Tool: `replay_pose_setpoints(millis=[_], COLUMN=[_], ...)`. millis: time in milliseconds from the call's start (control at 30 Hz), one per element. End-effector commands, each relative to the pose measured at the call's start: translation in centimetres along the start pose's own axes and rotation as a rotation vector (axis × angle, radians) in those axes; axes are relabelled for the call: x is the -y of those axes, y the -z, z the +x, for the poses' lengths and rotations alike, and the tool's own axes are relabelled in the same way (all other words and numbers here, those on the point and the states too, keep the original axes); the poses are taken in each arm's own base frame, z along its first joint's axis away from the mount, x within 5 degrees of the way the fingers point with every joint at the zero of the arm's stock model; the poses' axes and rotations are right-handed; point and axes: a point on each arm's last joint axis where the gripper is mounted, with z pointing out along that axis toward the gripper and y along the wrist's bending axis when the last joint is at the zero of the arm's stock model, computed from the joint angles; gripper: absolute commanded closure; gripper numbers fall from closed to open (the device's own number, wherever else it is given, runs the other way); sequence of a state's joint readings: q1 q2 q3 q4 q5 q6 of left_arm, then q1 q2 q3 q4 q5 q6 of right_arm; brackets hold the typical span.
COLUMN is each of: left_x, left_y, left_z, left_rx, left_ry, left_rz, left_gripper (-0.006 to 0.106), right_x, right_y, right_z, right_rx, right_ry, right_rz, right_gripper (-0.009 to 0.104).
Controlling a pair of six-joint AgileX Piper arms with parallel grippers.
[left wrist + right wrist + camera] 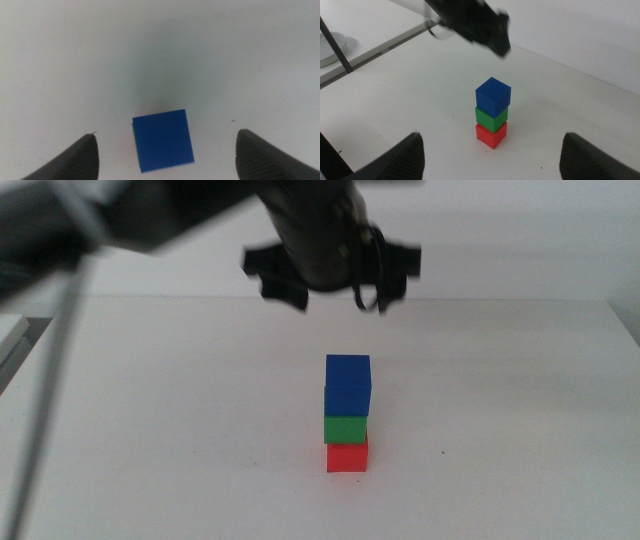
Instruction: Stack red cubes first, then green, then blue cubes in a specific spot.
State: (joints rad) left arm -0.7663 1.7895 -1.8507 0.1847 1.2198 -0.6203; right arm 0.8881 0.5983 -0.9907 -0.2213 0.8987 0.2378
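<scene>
Stack done mid-counter [520, 380]: blue cube [348, 384] on green [346, 428] on red [347, 456]. Left pincer [335, 275] spread wide at 12 o'clock above; right pincer [492, 155] spread too. Probably light, stiff, tippy; best pinched on opposite side faces.

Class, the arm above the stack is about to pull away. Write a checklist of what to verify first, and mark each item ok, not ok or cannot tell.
1. Order: red cube at the bottom, green cube in the middle, blue cube on top: ok.
2. Stack upright on the white table: ok.
3. Left gripper open, its fingers apart from the blue cube: ok.
4. Left gripper directly above the stack, with clear space between: ok.
5. Right gripper open, away from the stack: ok.
6. Cubes squarely aligned: not ok, the blue cube is slightly twisted.
</scene>
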Motion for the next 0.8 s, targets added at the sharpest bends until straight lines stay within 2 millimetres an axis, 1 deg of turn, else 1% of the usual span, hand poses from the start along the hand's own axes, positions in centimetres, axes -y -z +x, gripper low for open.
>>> replay_pose_setpoints(millis=[0, 133, 233, 300, 433, 500, 567, 633, 700, 733, 767], left_x=[-0.8, -3.3, -5.7, -7.6, -11.2, -12.7, -14.7, -16.3, -17.3, -17.9, -18.3], left_y=[4.0, 9.2, 11.8, 13.2, 14.6, 14.7, 15.0, 15.4, 16.1, 16.2, 15.9], left_z=[-0.1, 0.4, 1.1, 1.7, 3.4, 4.4, 5.8, 7.8, 9.7, 10.8, 11.9], left_rx=[0.085, 0.194, 0.25, 0.274, 0.284, 0.269, 0.254, 0.264, 0.366, 0.417, 0.445], left_ry=[-0.016, -0.091, -0.198, -0.207, -0.217, -0.214, -0.181, -0.194, -0.219, -0.228, -0.224], left_rz=[0.037, 0.046, 0.017, -0.01, -0.081, -0.106, -0.131, -0.114, -0.084, -0.084, -0.09], left_gripper=[0.007, 0.007, 0.007, 0.007, 0.007, 0.007, 0.007, 0.007, 0.007, 0.007, 0.007], right_x=[0.0, 0.0, 0.0, 0.0, 0.0, 0.0, 0.0, 0.0, 0.0, 0.0, 0.0], right_y=[0.0, 0.0, 0.0, 0.0, 0.0, 0.0, 0.0, 0.0, 0.0, 0.0, 0.0], right_z=[0.1, 0.1, 0.1, 0.1, 0.1, 0.1, 0.1, 0.1, 0.1, 0.1, 0.1], right_rx=[0.005, 0.005, 0.005, 0.005, 0.005, 0.005, 0.005, 0.005, 0.005, 0.005, 0.005], right_ry=[0.01, 0.01, 0.01, 0.01, 0.01, 0.01, 0.01, 0.01, 0.01, 0.01, 0.01], right_rz=[0.002, 0.002, 0.002, 0.002, 0.002, 0.002, 0.002, 0.002, 0.002, 0.002, 0.002], right_gripper=[0.005, 0.005, 0.005, 0.005, 0.005, 0.005, 0.005, 0.005, 0.005, 0.005, 0.005])
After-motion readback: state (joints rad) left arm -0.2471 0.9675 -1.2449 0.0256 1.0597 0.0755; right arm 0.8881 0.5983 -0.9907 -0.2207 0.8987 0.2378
